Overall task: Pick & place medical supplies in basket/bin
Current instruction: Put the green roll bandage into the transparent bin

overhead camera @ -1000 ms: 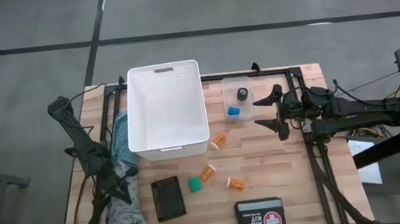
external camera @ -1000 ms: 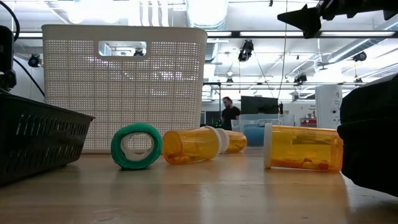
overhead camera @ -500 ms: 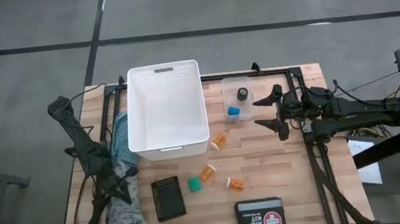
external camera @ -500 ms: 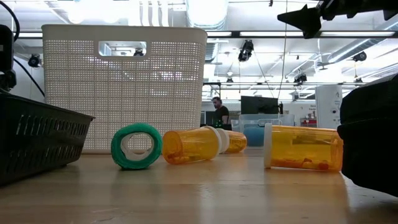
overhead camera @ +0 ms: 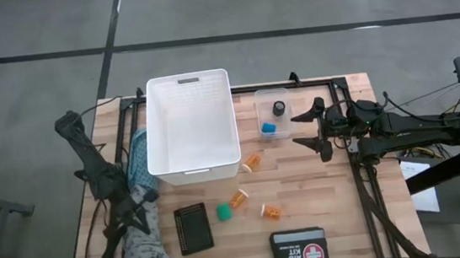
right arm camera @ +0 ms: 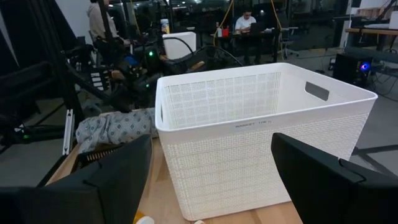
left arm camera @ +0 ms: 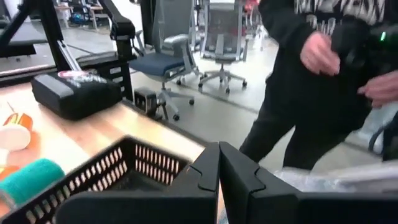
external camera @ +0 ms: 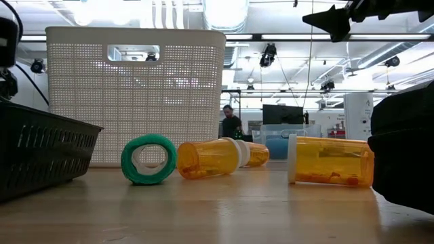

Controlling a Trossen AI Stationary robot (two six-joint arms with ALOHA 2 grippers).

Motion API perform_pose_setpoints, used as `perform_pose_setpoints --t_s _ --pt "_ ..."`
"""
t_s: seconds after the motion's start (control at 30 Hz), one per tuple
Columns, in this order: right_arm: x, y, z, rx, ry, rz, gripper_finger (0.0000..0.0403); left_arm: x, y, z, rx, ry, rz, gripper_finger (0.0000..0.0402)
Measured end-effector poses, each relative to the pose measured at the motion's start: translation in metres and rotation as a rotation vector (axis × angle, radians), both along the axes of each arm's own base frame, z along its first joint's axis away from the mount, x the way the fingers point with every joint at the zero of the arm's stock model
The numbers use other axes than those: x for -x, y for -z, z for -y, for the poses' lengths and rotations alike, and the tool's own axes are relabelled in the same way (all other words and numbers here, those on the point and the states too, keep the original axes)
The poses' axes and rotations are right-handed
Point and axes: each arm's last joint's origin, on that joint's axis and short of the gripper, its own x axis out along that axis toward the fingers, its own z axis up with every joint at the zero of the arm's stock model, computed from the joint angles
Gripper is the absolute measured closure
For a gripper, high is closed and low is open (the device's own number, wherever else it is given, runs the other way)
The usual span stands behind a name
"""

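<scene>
Right tool (overhead camera: 313, 129) wide open and empty beside the clear tub (overhead camera: 277, 114), left tool (overhead camera: 142, 219) closed over grey cloth (overhead camera: 137, 155), pill bottles (overhead camera: 238, 198) lying on bench (overhead camera: 339, 212)

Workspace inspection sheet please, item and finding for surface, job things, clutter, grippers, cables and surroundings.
Surface: wooden table.
Job's things: white basket empty; three orange pill bottles and a green piece on the table; blue and black pieces in the clear tub; patterned cloth beside the basket.
Clutter: first aid kit, black crate.
Grippers: left gripper shut; right gripper open, empty.
Cables: black arm cables over the table's left edge.
Surroundings: person nearby.
</scene>
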Motion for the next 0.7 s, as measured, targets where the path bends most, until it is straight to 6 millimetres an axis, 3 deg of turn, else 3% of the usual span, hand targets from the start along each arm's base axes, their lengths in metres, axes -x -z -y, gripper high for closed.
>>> perform_pose_setpoints --t_s 0.2,0.5,0.7 --pt "0.0 0.0 0.0 0.0 0.0 0.0 0.0076 0.002 -0.034 -0.004 0.02 -0.053 -0.034 0.0391" --pt "0.0 0.0 0.0 0.0 0.0 0.0 0.0076 0.009 -0.111 -0.022 0.001 -0.206 -0.026 0.0391" --pt "0.0 0.0 0.0 0.0 0.001 0.0 0.0076 0.003 -0.148 -0.018 -0.175 -0.288 -0.076 0.0391"
